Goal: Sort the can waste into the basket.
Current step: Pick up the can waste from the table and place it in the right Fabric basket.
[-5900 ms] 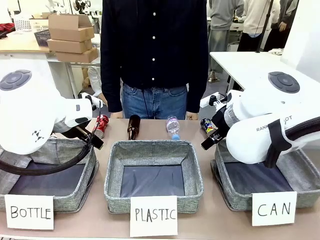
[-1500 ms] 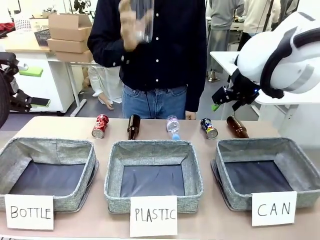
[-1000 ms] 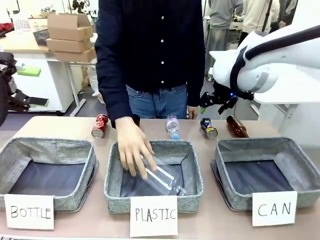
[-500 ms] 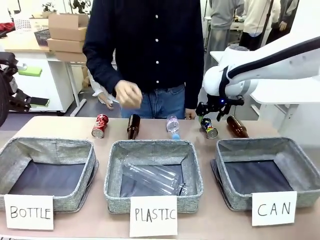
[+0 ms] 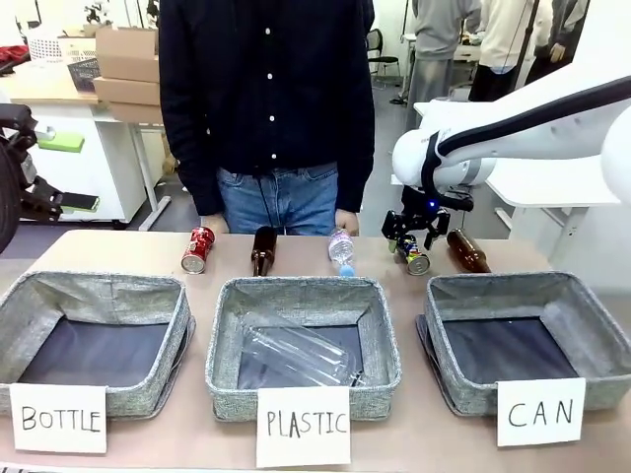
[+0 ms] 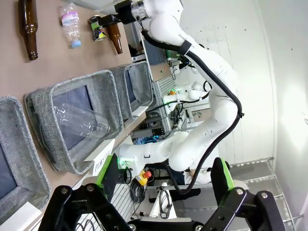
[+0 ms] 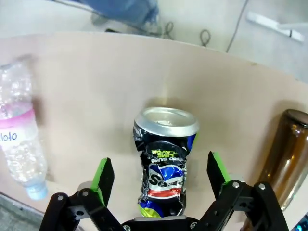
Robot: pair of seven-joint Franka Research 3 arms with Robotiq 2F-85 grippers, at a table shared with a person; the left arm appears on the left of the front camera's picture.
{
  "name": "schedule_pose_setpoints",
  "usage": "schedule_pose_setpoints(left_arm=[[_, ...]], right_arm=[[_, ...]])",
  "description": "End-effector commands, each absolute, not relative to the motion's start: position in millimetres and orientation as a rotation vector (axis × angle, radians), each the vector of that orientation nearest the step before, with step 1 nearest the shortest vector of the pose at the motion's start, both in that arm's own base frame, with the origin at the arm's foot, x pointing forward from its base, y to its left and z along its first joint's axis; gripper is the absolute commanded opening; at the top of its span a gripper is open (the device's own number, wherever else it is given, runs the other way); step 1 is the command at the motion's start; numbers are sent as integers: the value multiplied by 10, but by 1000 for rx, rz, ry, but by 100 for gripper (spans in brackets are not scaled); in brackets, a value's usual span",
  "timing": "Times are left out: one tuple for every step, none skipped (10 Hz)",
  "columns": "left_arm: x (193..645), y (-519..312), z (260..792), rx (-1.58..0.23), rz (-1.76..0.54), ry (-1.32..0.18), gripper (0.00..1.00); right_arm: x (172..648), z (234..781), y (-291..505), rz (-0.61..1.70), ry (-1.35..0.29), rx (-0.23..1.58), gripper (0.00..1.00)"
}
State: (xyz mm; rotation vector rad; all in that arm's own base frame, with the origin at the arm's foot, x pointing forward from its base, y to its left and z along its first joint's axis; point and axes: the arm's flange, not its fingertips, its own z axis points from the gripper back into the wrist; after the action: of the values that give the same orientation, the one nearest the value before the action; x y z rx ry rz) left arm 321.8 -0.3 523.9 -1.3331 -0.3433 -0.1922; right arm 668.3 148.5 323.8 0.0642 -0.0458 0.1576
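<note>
Cans lie on the counter [image 5: 118, 251] along its far edge, in a row with bottles. The dark blue can [image 7: 166, 159] is on its side with its silver top turned up toward the wrist camera. The right fingers [image 7: 103, 175] are spread wide with one green pad on each side of it, and neither pad touches the metal. A brown bottle [image 7: 284, 154] lies just beside this can on one side. A small clear plastic bottle [image 7: 21, 139] lies farther off on the other.

From the front, the red can [image 5: 198, 248] lies well to the left, next to another brown bottle [image 5: 262, 249] and apart from both arms. The basket [image 5: 493, 284] with the "CAN" card [image 5: 540, 411] stands at the near right of the counter, just in front of the dark can, and its dark lining is bare. The middle bin [image 5: 301, 288], carded "PLASTIC", holds a large clear bottle [image 5: 296, 353].

The left fingers [image 6: 107, 173] are spread wide with nothing between them, off to the side of the counter. A person [image 5: 266, 99] stands at the far side
</note>
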Motion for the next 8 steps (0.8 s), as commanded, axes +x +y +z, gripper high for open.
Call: schedule_pose_setpoints(left_arm=[[3229, -23, 5260, -1352, -213, -364, 100], [3229, -23, 5260, -1352, -213, -364, 100], [3229, -23, 5260, -1352, -213, -364, 100], [3229, -23, 5260, -1352, -213, -364, 100], [3229, -23, 5260, -1352, -213, -364, 100], [3229, -23, 5260, -1352, -213, -364, 100], [3229, -23, 5260, -1352, -213, -364, 100], [3229, -23, 5260, -1352, -213, -364, 100]], right_arm=[[6772, 3255, 1540, 143, -19, -4, 100], [6760, 3246, 1554, 147, -4, -27, 56], [6760, 3245, 1562, 146, -3, -28, 40], [6777, 3215, 1570, 134, 4, -45, 0], [6779, 3186, 1582, 130, 13, -61, 0], [6779, 3163, 1595, 127, 20, -75, 0], [6777, 3162, 1597, 132, 23, -74, 14], [6776, 3165, 1594, 129, 27, -70, 5]])
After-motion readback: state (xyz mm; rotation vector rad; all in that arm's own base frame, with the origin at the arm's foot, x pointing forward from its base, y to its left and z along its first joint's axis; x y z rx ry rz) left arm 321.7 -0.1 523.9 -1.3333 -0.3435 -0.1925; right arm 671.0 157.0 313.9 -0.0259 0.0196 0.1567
